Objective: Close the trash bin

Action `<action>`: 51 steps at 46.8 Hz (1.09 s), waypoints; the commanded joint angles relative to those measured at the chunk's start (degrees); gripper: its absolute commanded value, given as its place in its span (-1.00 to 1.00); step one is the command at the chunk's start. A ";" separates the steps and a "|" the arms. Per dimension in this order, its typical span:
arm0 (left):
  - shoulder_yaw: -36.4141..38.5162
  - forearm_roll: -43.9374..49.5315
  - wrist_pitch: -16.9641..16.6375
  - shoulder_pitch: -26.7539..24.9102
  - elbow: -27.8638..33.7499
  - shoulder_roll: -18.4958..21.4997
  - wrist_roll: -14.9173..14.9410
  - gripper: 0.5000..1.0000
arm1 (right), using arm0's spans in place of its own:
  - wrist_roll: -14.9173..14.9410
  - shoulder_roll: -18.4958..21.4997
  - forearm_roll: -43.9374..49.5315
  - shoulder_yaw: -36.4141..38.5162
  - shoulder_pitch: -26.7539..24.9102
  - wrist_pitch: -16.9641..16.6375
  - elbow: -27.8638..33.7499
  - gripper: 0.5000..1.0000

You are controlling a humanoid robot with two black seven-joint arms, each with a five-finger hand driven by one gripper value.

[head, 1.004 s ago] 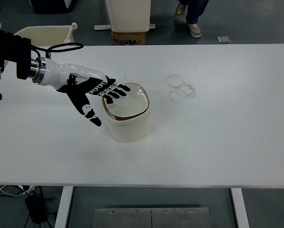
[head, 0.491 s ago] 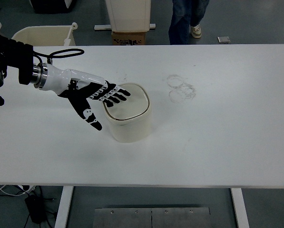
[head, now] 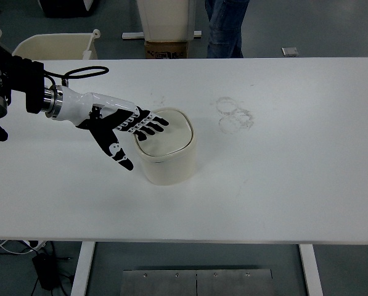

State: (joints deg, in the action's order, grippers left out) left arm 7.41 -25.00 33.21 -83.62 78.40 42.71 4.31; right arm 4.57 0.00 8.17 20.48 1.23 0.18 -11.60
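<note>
One robot hand on the bin lid, lid looks seated.
Left robot hand (head: pixel 123 128) lies flat, fingers spread, gripping nothing; fingertips (head: pixel 154 124) rest on the lid (head: pixel 166 132) of the cream trash bin (head: pixel 167 147), mid-counter (head: pixel 294 160). Judgement: press straight down near the lid's left edge, evenly, so the bin does not tip or slide. Right arm not seen.

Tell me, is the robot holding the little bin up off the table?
No, the bin stands on the table; the left hand only lays spread fingers on its lid.
</note>
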 commanded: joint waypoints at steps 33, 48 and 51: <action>-17.25 7.15 -0.25 -1.20 -6.15 0.80 -1.32 1.00 | 0.00 0.00 0.00 0.00 0.00 0.00 -0.01 0.97; -21.30 21.03 -4.21 3.19 -21.62 -5.27 -2.38 1.00 | 0.00 0.00 0.00 0.00 0.00 0.00 -0.01 0.97; -21.47 25.78 -6.75 5.04 -23.12 -6.50 -3.25 1.00 | 0.00 0.00 0.00 0.00 0.00 0.00 -0.01 0.97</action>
State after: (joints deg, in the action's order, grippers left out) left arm -13.90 -3.59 28.67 -80.29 56.61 37.29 1.84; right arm 4.58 0.00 8.18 20.48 1.24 0.17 -11.62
